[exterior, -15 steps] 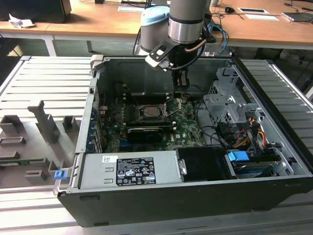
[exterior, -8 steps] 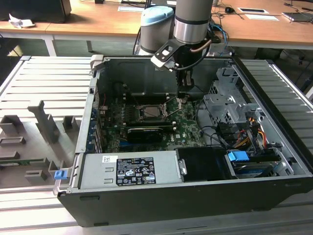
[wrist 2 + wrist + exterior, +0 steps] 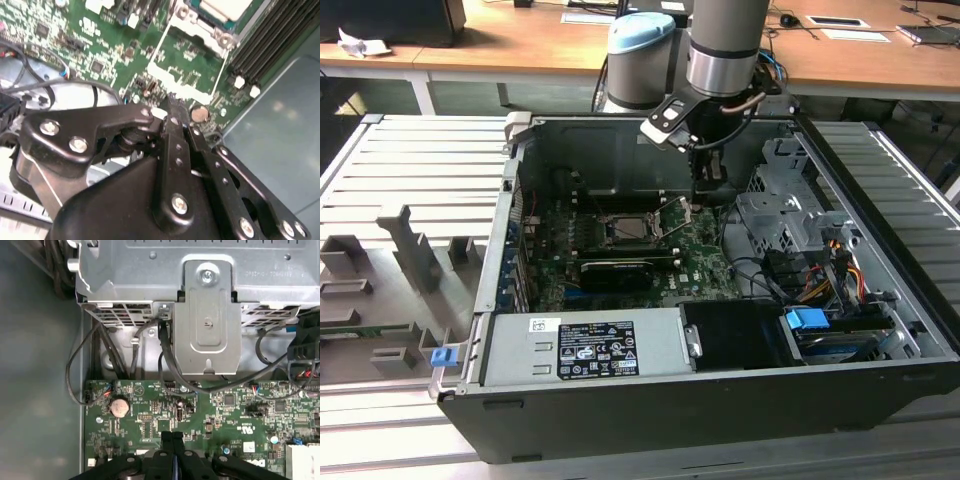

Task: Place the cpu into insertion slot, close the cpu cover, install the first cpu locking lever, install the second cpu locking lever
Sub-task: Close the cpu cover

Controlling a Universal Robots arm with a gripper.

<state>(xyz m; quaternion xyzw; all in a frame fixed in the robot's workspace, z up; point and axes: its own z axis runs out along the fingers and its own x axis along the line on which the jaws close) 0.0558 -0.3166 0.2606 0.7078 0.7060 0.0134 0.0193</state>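
The cpu (image 3: 632, 228) is a pale square lying in the socket in the middle of the green motherboard; one corner of it shows in the second wrist view (image 3: 225, 6). The silver cpu cover (image 3: 200, 27) is swung open beside the socket. A thin silver arm of the cover slants along the socket's side toward the exterior view's right. My gripper (image 3: 705, 198) hangs just to that side of the socket, low over the board. Its black fingers (image 3: 167, 445) are pressed together with nothing between them, and their tips (image 3: 169, 102) stand near a coin battery (image 3: 200, 114).
A grey power-supply box (image 3: 585, 345) lies along the case's front. A metal drive cage (image 3: 207, 315) and black cables (image 3: 165, 360) crowd the exterior view's right. Memory slots (image 3: 270, 40) run beside the socket. A grey fixture tray (image 3: 400, 260) sits outside the case.
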